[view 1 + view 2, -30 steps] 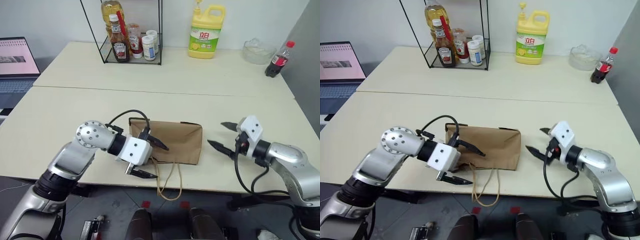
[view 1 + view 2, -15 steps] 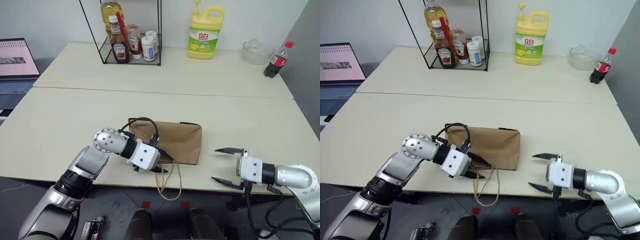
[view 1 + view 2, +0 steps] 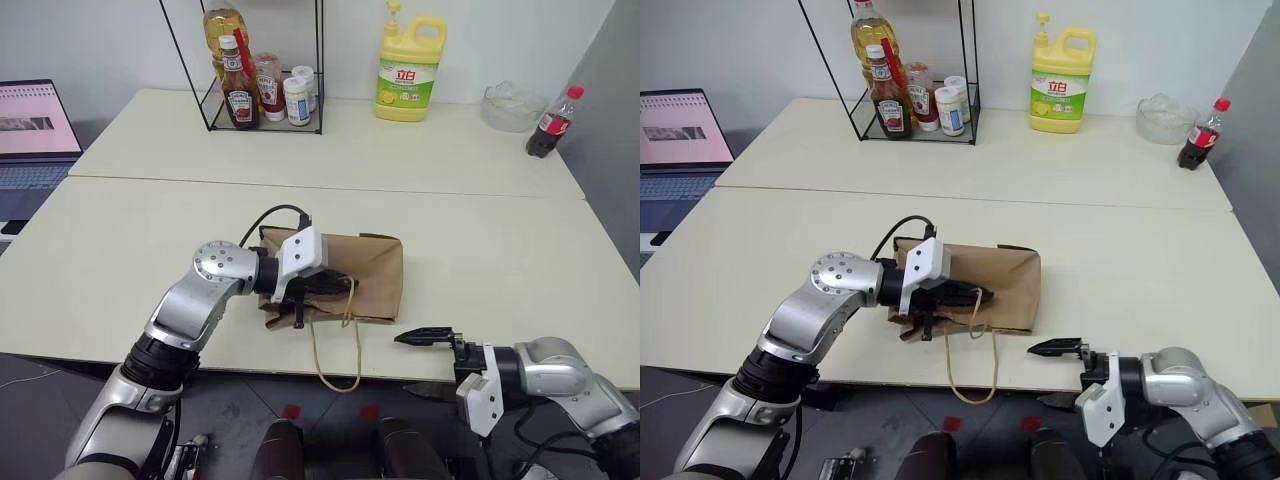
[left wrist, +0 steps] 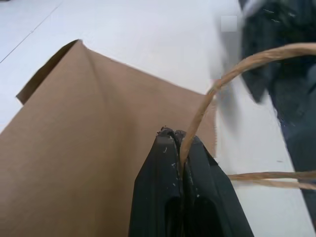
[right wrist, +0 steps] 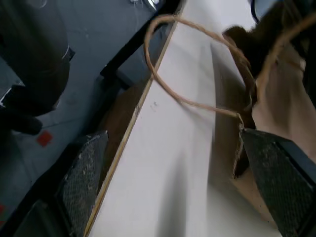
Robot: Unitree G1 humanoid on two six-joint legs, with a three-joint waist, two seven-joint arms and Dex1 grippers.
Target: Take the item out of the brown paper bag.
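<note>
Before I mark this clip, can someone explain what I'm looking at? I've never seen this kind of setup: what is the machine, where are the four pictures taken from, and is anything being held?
This is a humanoid robot with two arms, each ending in a gripper of two black fingers. Two pictures come from a stereo camera in its head, looking down over the arms. The other two come from cameras on the wrists, looking along each gripper's fingers.

On the near table lies a flat brown paper bag with twine handles. The left gripper is shut on one twine handle, which the left wrist picture shows pinched between its fingers. The right gripper is open at the table's front edge, holding nothing.

On the far table stand a wire rack of sauce bottles, a yellow detergent jug, a glass bowl and a cola bottle. A laptop sits at the left.
</note>
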